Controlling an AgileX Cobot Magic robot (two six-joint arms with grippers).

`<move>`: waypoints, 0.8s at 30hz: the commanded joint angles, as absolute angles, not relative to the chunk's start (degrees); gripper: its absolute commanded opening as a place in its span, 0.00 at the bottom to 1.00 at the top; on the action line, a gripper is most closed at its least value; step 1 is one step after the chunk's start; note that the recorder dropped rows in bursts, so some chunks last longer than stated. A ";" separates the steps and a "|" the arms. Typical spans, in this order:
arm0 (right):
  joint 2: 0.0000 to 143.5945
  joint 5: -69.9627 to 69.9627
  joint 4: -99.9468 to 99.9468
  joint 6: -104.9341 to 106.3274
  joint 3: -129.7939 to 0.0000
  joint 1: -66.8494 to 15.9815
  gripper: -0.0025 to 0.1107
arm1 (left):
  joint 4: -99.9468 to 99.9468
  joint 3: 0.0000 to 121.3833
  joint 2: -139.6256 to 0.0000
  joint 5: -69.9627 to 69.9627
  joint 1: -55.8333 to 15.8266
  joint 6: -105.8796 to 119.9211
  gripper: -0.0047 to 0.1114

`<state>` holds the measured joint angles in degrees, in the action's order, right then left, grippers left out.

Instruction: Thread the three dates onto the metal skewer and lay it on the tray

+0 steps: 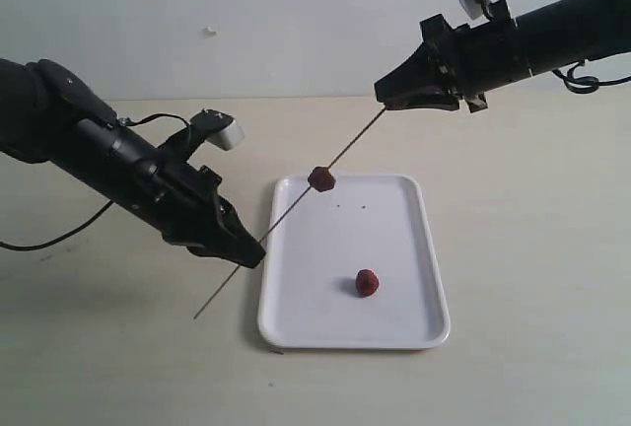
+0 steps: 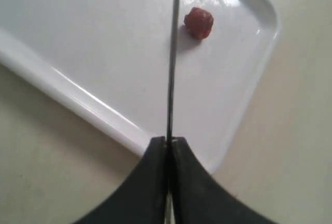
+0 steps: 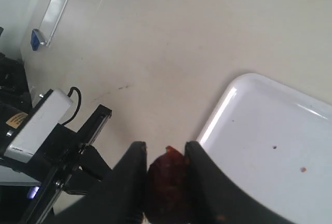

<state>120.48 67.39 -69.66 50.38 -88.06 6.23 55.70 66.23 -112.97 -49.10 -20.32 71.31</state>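
My left gripper (image 1: 254, 253) (image 2: 168, 140) is shut on the thin metal skewer (image 1: 291, 211) (image 2: 173, 53), which slants up across the white tray's (image 1: 394, 332) (image 2: 62, 89) far left corner. One date (image 1: 321, 179) sits threaded on the skewer above that corner. The skewer's upper end meets the tip of my right gripper (image 1: 383, 99) (image 3: 166, 149), whose fingers are shut on a second dark date (image 3: 167, 175). A third date (image 1: 367, 282) (image 2: 199, 23) lies loose on the tray, right of centre. The skewer's lower end pokes out past my left gripper, over the table.
The tray (image 3: 270, 130) rests on a tan table (image 1: 532, 248) and has a few dark specks. The left arm's black cable (image 1: 59, 239) trails at the table's left side. A flat white device (image 3: 54, 11) lies farther off.
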 commanded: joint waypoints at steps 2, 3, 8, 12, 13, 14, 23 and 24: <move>119.94 69.05 -69.93 51.44 -88.38 6.05 0.24 | 62.46 66.22 -112.77 -51.16 -20.57 70.38 0.04; 119.94 69.05 -69.93 51.58 -88.38 6.05 0.24 | 63.59 66.22 -112.77 -52.31 -20.57 70.91 0.04; 119.94 69.05 -70.06 51.85 -88.38 6.05 0.24 | 70.15 66.22 -112.77 -56.18 -20.60 73.47 0.04; 119.94 69.05 -70.46 51.85 -88.38 6.05 0.24 | 74.59 66.22 -112.77 -58.21 -20.60 75.01 0.04; 119.94 69.05 -70.46 51.85 -88.38 6.05 0.24 | 75.60 66.22 -112.77 -58.56 -20.60 75.43 0.04; 119.94 69.05 -70.46 51.85 -88.38 6.05 0.24 | 76.60 66.22 -112.77 -58.86 -20.60 76.12 0.04; 119.94 69.31 -70.96 51.85 -88.38 6.02 0.24 | 84.05 66.37 -112.77 -61.24 -21.18 81.19 0.04; 119.94 69.54 -71.28 51.85 -88.38 5.91 0.24 | 84.09 66.87 -112.77 -61.24 -21.63 81.19 0.04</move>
